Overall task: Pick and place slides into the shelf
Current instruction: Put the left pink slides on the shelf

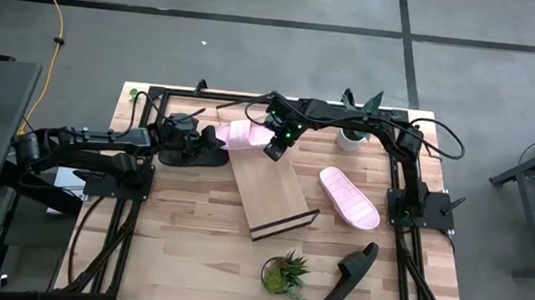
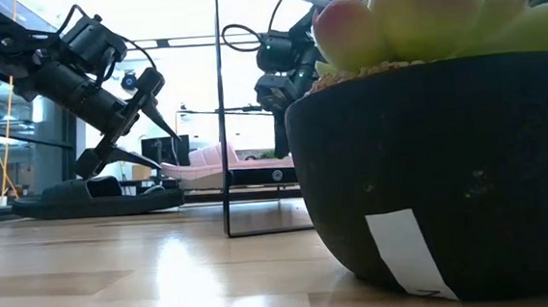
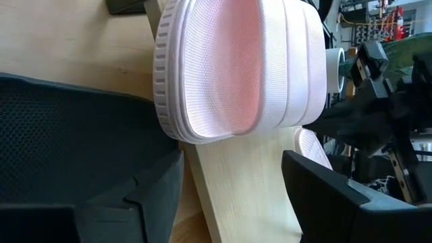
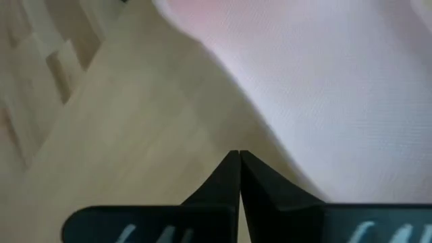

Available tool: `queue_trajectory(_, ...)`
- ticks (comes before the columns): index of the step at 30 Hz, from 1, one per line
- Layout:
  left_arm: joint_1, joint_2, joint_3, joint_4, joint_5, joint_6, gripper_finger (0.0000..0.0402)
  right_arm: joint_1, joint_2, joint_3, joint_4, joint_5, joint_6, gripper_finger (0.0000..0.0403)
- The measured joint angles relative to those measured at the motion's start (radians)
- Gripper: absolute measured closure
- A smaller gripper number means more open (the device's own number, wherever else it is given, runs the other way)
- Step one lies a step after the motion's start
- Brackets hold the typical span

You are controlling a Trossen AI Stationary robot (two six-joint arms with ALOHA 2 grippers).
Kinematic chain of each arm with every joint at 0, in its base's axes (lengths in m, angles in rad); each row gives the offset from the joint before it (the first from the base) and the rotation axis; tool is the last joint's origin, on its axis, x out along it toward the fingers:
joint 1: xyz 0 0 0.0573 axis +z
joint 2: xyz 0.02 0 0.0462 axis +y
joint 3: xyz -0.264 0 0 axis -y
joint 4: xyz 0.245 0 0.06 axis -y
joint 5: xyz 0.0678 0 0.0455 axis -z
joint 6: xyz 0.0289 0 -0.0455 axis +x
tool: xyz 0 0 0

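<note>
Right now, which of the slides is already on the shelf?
The pink slide at the far end of the shelf, beside the right gripper. The other pink slide and both black ones lie on the tabletop.

Shelf (image 2: 256, 174) largely behind plant pot (image 2: 440, 181)

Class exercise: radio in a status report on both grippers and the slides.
Right gripper shut beside pink slide atop shelf. Left gripper open, over black slide.

I work in a lab: grey concrete floor (image 1: 256, 62) with taped lines, a yellow cable (image 1: 54, 15), equipment racks (image 3: 378, 20) beyond my desk (image 1: 192, 241).
</note>
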Motion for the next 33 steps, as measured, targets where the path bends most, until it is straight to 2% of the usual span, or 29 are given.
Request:
queue_trajectory(6, 0.0, 0.0, 0.0, 0.0, 0.006, 0.0, 0.0163, -0.011, 0.0, 0.0, -0.004, 0.007, 0.001, 0.0402)
queue_trajectory(16, 0.0, 0.0, 0.0, 0.001, 0.008, 0.0, 0.0163, -0.019, 0.0, 0.0, 0.017, 0.128, 0.024, 0.0403)
queue_trajectory(25, 0.0, 0.0, 0.0, 0.001, 0.008, -0.001, 0.0163, -0.017, 0.0, 0.0, 0.062, 0.166, 0.027, 0.0403)
queue_trajectory(33, 0.0, 0.0, 0.0, 0.001, 0.015, 0.001, 0.0163, -0.016, 0.0, 0.0, 0.062, 0.119, 0.045, 0.0403)
